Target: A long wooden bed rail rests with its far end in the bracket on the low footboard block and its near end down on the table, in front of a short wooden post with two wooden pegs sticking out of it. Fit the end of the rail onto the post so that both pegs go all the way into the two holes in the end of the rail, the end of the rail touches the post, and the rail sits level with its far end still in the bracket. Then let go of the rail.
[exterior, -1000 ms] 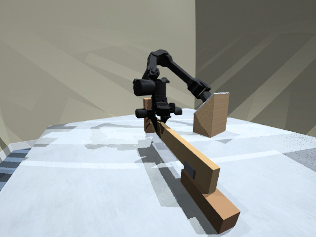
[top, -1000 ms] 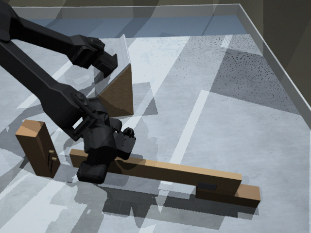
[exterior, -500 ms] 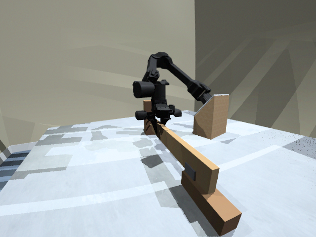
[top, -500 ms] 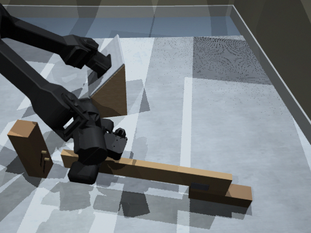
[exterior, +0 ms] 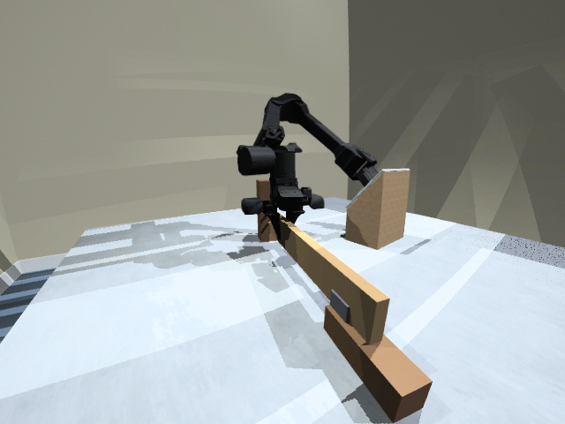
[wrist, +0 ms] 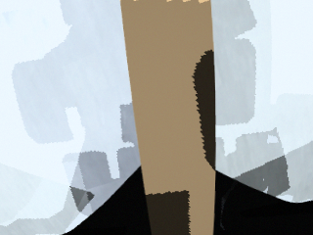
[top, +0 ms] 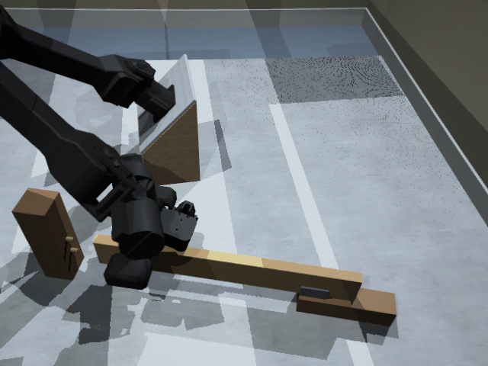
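The long wooden rail point(top: 236, 271) point(exterior: 337, 274) point(wrist: 166, 98) stands on its narrow edge. Its far end sits in the dark bracket point(top: 314, 292) point(exterior: 340, 306) on the low footboard block point(top: 376, 301) point(exterior: 403, 369). My gripper point(exterior: 283, 223) point(wrist: 167, 167) is shut on the rail near its near end, one finger on each side; the arm hides the fingertips in the top view. The near end is off the table, and the rail looks about level. A gap separates it from the wooden post point(top: 43, 244) point(exterior: 263, 228). Two pegs point(top: 69, 239) point(top: 74, 250) stick out of the post toward the rail, uncovered. The rail's end holes are hidden.
A wooden wedge-shaped stand point(top: 177, 153) point(exterior: 392, 214) with a pale sloping top is behind the rail. Another black arm part point(top: 155, 100) point(exterior: 360, 166) reaches over that slope. A low wall point(top: 425, 137) edges the table at the right in the top view.
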`<state>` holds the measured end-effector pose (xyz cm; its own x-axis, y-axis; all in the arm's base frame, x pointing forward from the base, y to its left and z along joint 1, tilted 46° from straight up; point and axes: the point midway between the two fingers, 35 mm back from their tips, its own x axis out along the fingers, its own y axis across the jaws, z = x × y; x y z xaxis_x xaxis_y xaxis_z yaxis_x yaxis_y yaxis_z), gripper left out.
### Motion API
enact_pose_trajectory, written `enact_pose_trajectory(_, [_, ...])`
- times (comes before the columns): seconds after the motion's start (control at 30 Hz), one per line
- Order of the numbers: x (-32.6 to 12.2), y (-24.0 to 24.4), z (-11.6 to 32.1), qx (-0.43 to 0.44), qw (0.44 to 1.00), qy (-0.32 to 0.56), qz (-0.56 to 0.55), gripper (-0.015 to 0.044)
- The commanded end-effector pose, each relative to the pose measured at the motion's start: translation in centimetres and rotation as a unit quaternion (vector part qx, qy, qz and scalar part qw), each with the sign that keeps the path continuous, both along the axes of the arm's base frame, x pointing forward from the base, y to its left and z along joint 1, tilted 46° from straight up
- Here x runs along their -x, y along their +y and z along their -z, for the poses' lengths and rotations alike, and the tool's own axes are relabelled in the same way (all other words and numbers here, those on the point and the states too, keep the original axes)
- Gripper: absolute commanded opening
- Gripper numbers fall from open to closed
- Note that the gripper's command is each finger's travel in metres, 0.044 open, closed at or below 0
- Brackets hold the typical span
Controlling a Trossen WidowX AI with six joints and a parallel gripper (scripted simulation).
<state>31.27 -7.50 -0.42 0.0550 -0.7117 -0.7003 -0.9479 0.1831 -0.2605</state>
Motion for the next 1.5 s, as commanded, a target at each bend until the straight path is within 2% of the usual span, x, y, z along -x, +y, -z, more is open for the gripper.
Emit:
enact_pose_trajectory(0.0, [-0.01, -0.09, -0.28, 0.001, 1.0, -0.001, -0.002, 0.0])
enact_pose_trajectory(1.47, [0.43, -1.05, -1.16, 0.002, 1.0, -0.001, -0.002, 0.0])
